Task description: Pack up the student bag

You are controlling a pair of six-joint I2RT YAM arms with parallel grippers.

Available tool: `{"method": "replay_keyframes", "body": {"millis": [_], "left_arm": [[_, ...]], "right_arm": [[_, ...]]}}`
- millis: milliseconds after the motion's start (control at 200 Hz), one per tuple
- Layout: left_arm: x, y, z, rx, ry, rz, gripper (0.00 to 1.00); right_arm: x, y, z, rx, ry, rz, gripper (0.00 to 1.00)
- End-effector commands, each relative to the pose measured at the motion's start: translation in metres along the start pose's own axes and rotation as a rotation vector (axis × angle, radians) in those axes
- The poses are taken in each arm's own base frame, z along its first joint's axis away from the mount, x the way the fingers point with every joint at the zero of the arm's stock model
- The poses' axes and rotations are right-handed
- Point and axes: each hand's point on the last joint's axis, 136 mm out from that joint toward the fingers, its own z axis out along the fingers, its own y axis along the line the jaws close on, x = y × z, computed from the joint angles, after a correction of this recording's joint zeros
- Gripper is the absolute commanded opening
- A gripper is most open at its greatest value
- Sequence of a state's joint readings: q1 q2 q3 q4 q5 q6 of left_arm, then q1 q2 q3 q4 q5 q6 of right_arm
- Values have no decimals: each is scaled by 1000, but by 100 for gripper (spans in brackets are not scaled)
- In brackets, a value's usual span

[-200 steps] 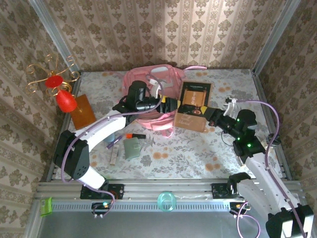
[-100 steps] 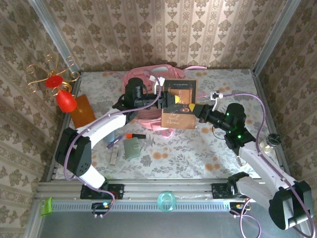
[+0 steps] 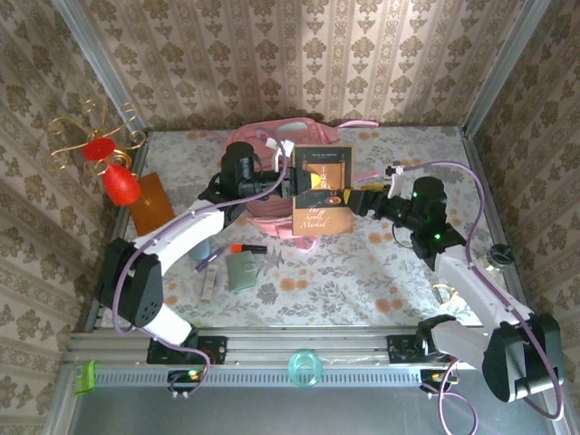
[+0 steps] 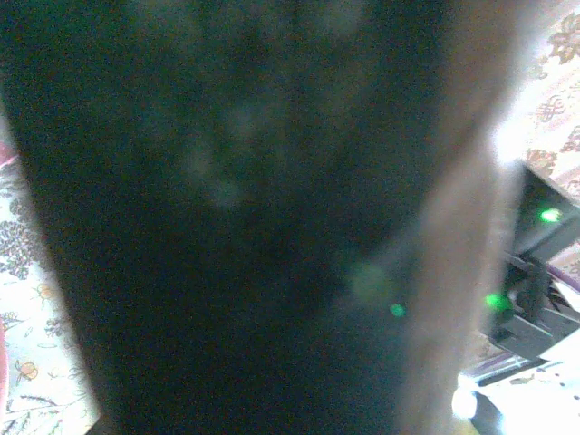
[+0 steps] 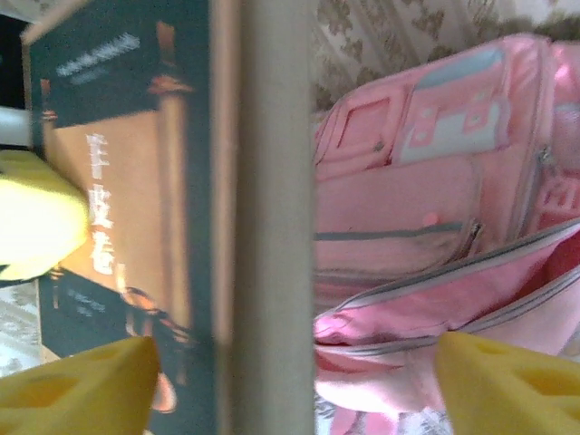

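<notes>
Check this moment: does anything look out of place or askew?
The book hangs over the student bag, not yet inside. The right gripper is open, with the book's edge between its fingers. In the left wrist view, the book's dark cover sits blurred right against the lens, which looks odd.

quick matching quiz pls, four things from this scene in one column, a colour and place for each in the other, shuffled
Things:
1. book
2. backpack
3. ring
4. ornament

Colour and place:
A. pale green, on the near rail
B. red with gold wire, at the left edge of the table
C. dark and tan cover, raised over the middle of the table
D. pink, toward the back of the table

Pairs: 1-C, 2-D, 3-A, 4-B
</notes>
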State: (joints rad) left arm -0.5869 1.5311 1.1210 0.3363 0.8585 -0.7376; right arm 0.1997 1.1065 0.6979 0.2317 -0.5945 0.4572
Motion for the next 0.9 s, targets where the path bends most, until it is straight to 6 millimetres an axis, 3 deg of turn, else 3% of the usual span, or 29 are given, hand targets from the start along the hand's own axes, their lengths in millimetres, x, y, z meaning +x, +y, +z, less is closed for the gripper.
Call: {"method": "replay_keyframes", "body": {"millis": [0,145,275,545,645,810,895], "left_arm": [[-19,-39,-16,75,-55,108,0],[-22,-46,-20,80,-65,113,0],[-23,-44,-20,80,-70,107,1],[-28,-22,-27,39,-115,57,4],[-26,-6,-29,5,-121,33,14],[-12,33,-37,-123,-68,49,50],[5,81,-55,-379,-16,71,63]], "right_arm": [[11,29,10,-185,91,-10,89],[13,60,17,-348,80,-17,92],[5,81,15,-476,48,-3,86],[-13,92,7,-513,-39,34,29],[-16,84,9,-457,-60,63,0],[-22,55,10,-290,-50,142,0],[-25,16,2,-127,-62,243,0]]}}
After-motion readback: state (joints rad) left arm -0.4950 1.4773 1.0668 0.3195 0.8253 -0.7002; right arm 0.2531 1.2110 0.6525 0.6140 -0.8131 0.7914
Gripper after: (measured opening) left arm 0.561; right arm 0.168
